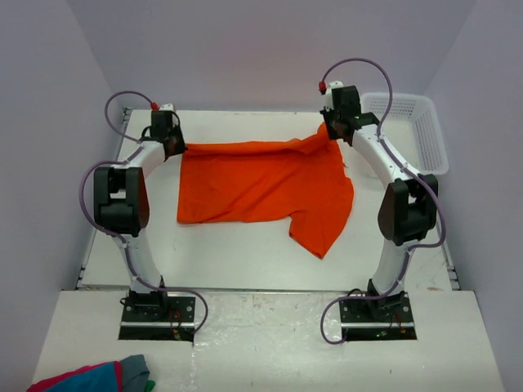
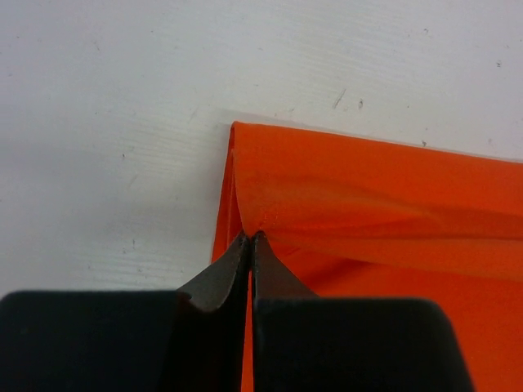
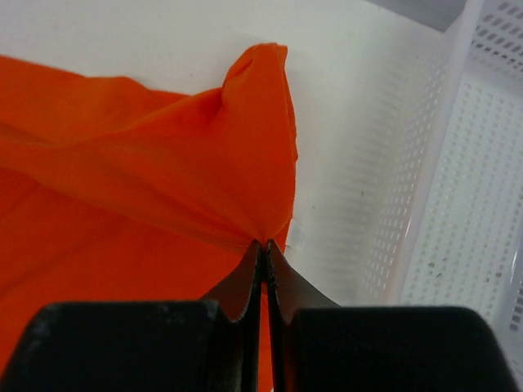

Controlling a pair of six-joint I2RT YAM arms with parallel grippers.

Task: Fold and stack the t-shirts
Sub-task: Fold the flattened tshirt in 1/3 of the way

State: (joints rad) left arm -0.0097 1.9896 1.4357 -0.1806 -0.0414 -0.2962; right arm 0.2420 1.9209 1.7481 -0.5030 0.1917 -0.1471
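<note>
One bright orange t-shirt (image 1: pixel 261 189) lies spread on the white table, a sleeve hanging toward the near right. My left gripper (image 1: pixel 173 145) is shut on the shirt's far left corner; in the left wrist view the cloth (image 2: pixel 368 204) bunches into the closed tips of the gripper (image 2: pixel 251 237). My right gripper (image 1: pixel 333 131) is shut on the far right corner, lifted a little so the cloth peaks there. In the right wrist view the shirt (image 3: pixel 147 180) gathers into the closed tips of the gripper (image 3: pixel 265 243).
A white perforated plastic basket (image 1: pixel 421 131) stands at the far right, close beside the right gripper, and shows in the right wrist view (image 3: pixel 458 188). A red, blue and grey cloth bundle (image 1: pixel 98 377) lies at the near left, off the table.
</note>
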